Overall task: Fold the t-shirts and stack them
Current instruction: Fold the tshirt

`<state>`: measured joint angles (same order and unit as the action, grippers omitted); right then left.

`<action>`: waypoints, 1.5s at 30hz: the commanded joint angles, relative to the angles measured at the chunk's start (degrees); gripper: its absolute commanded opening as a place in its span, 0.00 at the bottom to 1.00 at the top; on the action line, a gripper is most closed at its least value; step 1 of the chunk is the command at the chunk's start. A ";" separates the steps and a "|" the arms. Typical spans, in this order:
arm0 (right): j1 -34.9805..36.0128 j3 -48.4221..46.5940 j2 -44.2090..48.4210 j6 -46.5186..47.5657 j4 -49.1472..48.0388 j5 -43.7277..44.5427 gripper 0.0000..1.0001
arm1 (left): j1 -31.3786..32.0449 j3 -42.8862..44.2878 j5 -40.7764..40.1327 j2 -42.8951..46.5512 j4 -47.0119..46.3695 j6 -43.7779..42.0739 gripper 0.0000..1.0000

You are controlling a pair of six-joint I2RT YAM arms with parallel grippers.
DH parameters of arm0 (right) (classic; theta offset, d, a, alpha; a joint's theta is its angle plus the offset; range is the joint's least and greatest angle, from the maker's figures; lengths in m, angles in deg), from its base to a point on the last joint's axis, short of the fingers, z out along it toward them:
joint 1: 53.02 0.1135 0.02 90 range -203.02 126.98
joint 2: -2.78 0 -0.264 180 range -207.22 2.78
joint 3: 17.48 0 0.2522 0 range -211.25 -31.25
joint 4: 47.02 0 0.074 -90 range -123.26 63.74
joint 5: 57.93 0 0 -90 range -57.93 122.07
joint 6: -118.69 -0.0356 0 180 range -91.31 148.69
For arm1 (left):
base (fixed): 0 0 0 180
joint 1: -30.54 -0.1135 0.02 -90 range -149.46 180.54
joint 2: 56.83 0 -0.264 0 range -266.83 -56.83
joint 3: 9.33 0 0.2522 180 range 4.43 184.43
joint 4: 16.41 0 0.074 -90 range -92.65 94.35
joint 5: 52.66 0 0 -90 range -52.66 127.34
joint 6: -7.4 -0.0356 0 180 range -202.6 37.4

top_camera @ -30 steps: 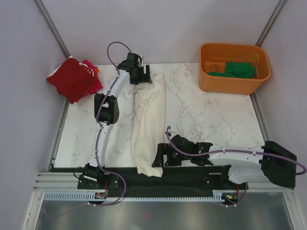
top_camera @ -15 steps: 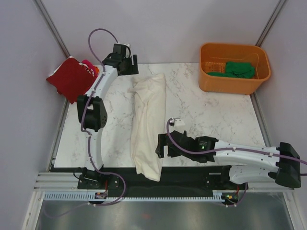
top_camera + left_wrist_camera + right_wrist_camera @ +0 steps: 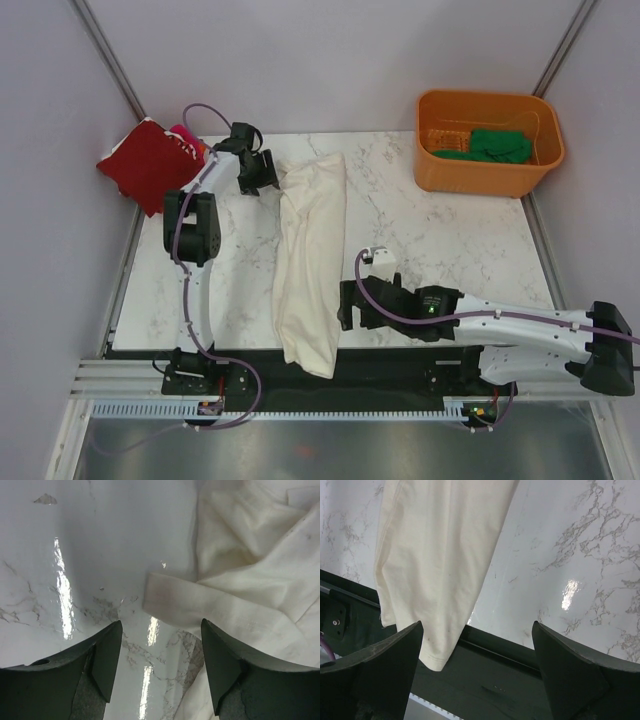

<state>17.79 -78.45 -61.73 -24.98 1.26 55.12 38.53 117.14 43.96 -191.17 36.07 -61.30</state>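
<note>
Two spread grippers flank one cream-white t-shirt (image 3: 310, 265), which lies on the bench (image 3: 450, 240) as a long, narrow strip. Its long axis runs from the far edge toward the arms, and the near end droops over the bench's front edge. The left gripper (image 3: 266, 178), fingers apart and holding nothing, sits just beside the strip's far left corner, where a loose band of cloth (image 3: 170, 597) pokes out, probably to pinch that end. The right gripper (image 3: 347, 305), spread wider and empty, hovers just right of the near end, probably for a lengthwise fold. A dark red t-shirt (image 3: 145, 165) lies over a pink t-shirt (image 3: 184, 133) at the far left corner. A green t-shirt (image 3: 500, 145) lies in the orange tub (image 3: 430, 172).
</note>
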 commanded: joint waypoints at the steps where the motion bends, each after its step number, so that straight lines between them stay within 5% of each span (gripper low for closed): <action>1: 0.12 1.06 1.67 -0.03 1.07 1.91 0.98 | 0.19 2.60 1.39 -2.15 -0.84 3.66 0.72; 4: 0.03 1.32 1.76 -0.12 1.16 2.17 0.98 | 0.10 2.52 0.60 -3.38 -0.93 4.27 0.72; 7: 0.03 1.32 1.23 -0.03 1.16 2.44 0.98 | 0.01 2.87 0.77 -4.78 -1.45 4.45 0.60; 8: 0.03 1.23 0.88 0.40 1.16 2.44 0.98 | 0.01 3.13 1.21 -5.22 -1.54 4.45 0.49; 10: 0.04 1.06 0.62 0.50 1.16 2.62 0.98 | -0.08 4.79 1.39 -6.71 -1.80 4.37 0.42; 13: 0.03 0.88 0.09 0.85 1.16 2.79 0.98 | -0.08 7.60 2.35 -8.04 -1.72 3.75 0.05; 14: 0.03 0.88 0.00 0.93 1.16 2.88 0.98 | -0.08 8.14 2.61 -7.87 -1.72 3.66 0.02; 27: 0.12 0.88 0.61 1.37 1.69 3.93 0.98 | 3.35 14.38 -4.32 1.54 -1.54 -6.18 0.02; 35: 0.03 1.94 1.49 1.20 1.78 4.64 0.98 | 12.13 18.16 -8.63 1.98 -1.63 -18.91 0.02; 38: -0.05 2.29 1.49 1.11 1.78 4.64 0.98 | 15.47 21.32 -10.56 -0.30 -1.54 -22.69 0.11; 39: 0.03 2.46 1.49 1.02 1.86 4.64 0.98 | 16.00 22.02 -10.74 -0.91 -1.54 -23.14 0.22; 40: 0.03 2.46 1.58 1.02 1.95 4.46 0.98 | 16.70 23.08 -11.87 -2.40 -1.54 -23.15 0.70; 42: 0.04 2.55 1.84 1.02 2.13 4.29 0.98 | 16.97 24.40 -13.55 -3.73 -0.75 -22.62 0.97; 45: 0.12 2.90 2.19 1.02 2.30 4.02 0.98 | 16.80 23.62 -16.62 -2.60 0.48 -20.17 1.00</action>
<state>17.79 -75.91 -60.90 -24.01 2.82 57.89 57.28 139.19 32.77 -193.21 35.18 -80.14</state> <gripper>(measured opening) 0.979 0.992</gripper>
